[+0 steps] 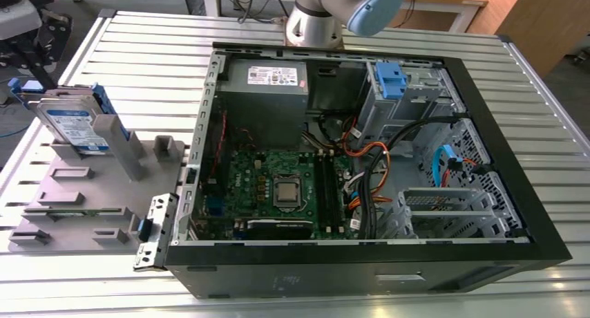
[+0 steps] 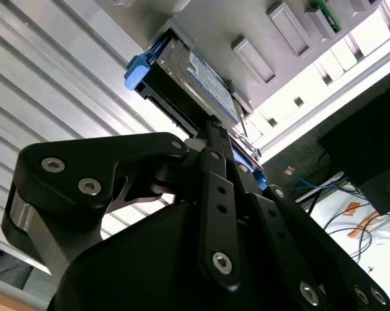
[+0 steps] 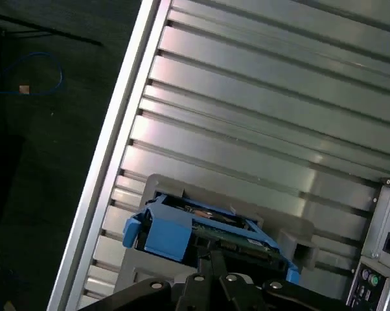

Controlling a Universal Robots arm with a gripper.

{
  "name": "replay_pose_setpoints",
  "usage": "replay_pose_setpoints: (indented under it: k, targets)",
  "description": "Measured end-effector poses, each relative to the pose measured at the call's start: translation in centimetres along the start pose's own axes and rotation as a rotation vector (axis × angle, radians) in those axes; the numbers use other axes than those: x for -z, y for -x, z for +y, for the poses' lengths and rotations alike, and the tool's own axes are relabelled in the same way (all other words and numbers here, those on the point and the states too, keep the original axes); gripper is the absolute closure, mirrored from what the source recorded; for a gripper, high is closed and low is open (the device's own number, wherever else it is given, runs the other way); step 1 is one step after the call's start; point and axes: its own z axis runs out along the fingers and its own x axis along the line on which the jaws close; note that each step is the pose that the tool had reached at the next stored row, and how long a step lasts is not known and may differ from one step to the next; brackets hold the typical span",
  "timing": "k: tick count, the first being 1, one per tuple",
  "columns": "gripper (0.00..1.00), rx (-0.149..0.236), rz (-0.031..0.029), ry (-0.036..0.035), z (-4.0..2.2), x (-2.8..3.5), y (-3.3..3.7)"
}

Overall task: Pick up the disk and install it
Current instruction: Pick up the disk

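The disk (image 1: 79, 128) stands on edge in a slot of the grey fixture (image 1: 83, 193) at the exterior view's left, its white-and-blue label facing the camera and a blue bracket along its edges. My gripper (image 1: 37, 62) hangs just above its upper edge. In both wrist views the fingers run together to a point, so the gripper (image 2: 211, 129) is shut, with its tips right at the top edge of the disk (image 2: 208, 81). Whether they touch it I cannot tell. In the first wrist view the gripper (image 3: 209, 254) sits over the middle of the disk (image 3: 201, 217).
An open computer case (image 1: 369, 256) lies to the exterior view's right of the fixture, with a motherboard (image 1: 276, 186), a grey power-supply box (image 1: 267, 83), loose cables and a metal drive cage (image 1: 405, 100) carrying a blue clip. The ribbed metal table (image 1: 138, 48) ends close beyond the fixture.
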Motion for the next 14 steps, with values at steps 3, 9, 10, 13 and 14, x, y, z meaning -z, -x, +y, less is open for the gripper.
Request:
replay_pose_setpoints:
  k: [3, 9, 10, 13, 14]
  targets:
    - [0.89, 0.056, 0.0007, 0.0007, 0.0, -0.01, 0.0]
    - [0.89, 0.165, 0.0021, 0.0021, 0.0, -0.02, 0.0]
    - [0.89, 0.183, 0.0024, 0.0023, 0.0, -0.02, 0.0]
    - [0.89, 0.235, 0.0031, 0.003, 0.0, -0.03, 0.0]
    - [0.89, 0.254, 0.0033, 0.0032, 0.0, -0.04, 0.0]
